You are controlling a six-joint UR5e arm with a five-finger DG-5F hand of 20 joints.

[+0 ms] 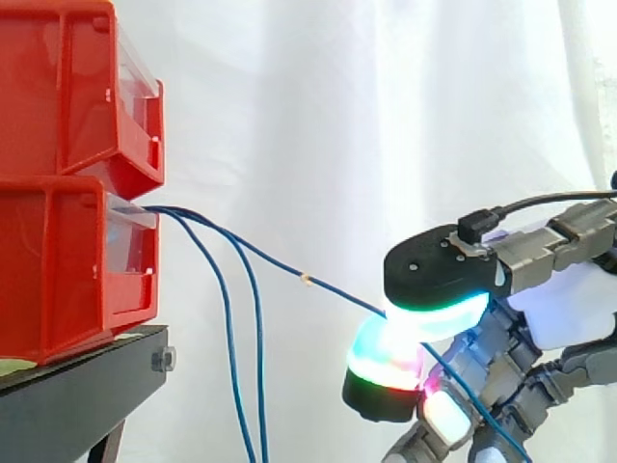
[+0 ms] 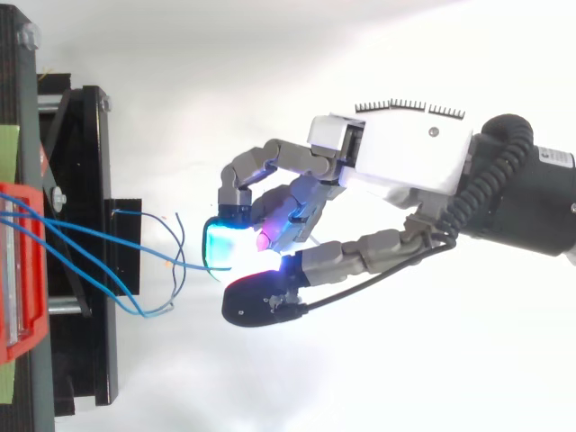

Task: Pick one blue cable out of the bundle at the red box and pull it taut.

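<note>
Blue cable (image 1: 337, 293) runs straight from the lower red bin (image 1: 58, 270) into the pinching hand (image 2: 405, 153).

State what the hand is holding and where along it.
The hand pinches one blue cable between its glowing pads, partway along its length, well out from the lower red bin.

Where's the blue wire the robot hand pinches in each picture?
Side view: the thin blue cable slants from the red plastic bin at left down to the robot hand's glowing pads, lower right.
Top view: the cable runs from the bin, left edge, rightwards to the pads, centre.
Shared landmark: the red bin.
</note>
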